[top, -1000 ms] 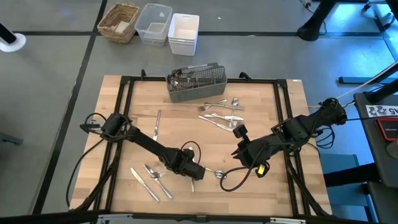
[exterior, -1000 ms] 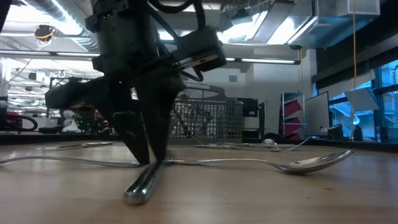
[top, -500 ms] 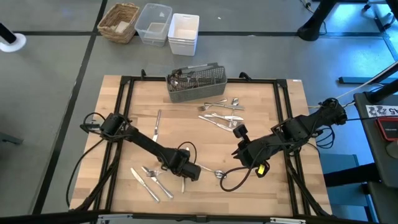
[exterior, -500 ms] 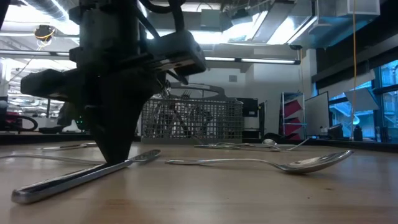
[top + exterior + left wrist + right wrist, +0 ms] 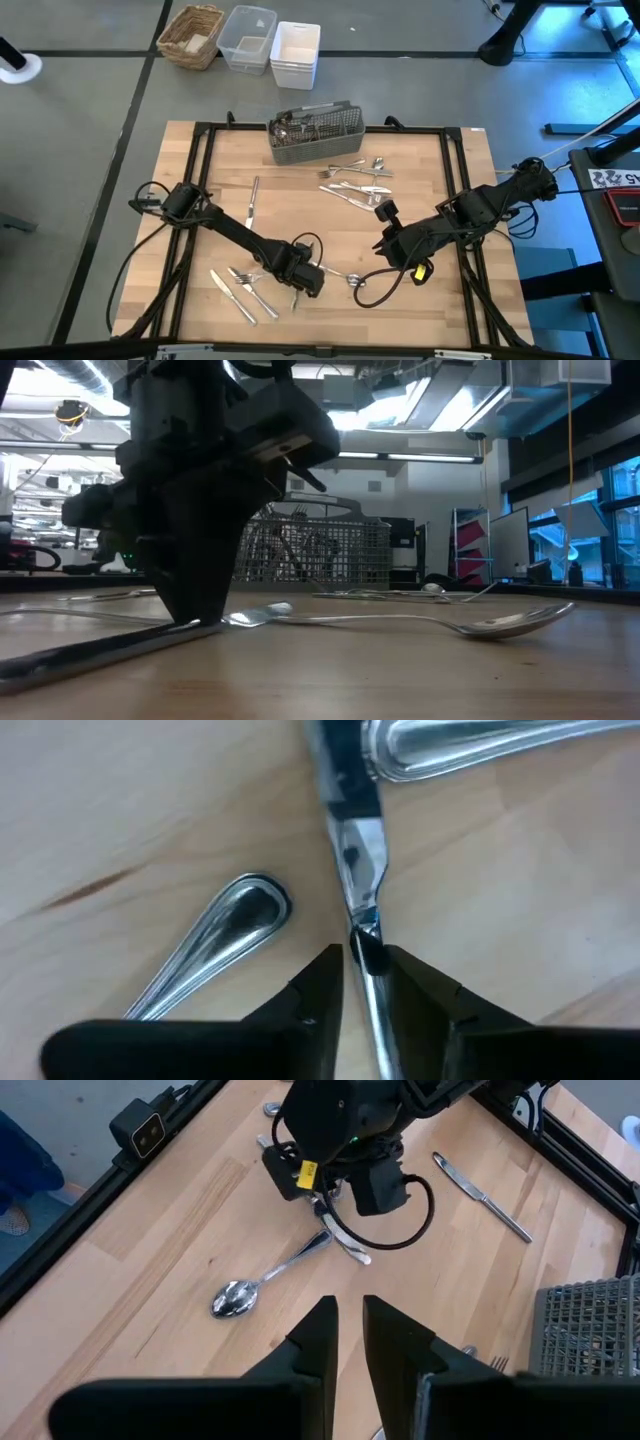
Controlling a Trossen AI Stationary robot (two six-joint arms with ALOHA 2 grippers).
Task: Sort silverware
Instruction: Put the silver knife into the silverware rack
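My left gripper stands low over the near middle of the table, shut on a thin silver utensil; I cannot tell whether it is a knife, fork or spoon. A spoon lies flat just right of it, its bowl toward my right arm. My right gripper hovers slightly open above the table at centre right, touching nothing. More silverware lies flat near the caddy, at the near left and at mid-left. Some pieces stand in the grey mesh caddy. My left gripper pinches the utensil between its two fingertips at a narrow stretch where it begins to widen. The fingers come from above, pointing down, and lie across it. The utensil slants low, and its long end rests on the wood.
Two other handle ends lie close to the held piece. Beyond the table's far edge stand a wicker basket and plastic tubs. A black frame runs round the tabletop. Bare wood shows at the centre.
My left gripper has shifted slightly toward the near-left and turned while staying shut on the utensil. The utensil has swung about on the table: its long end, which pointed at the near edge, now points toward the near left. The spoon and my right arm have kept still.
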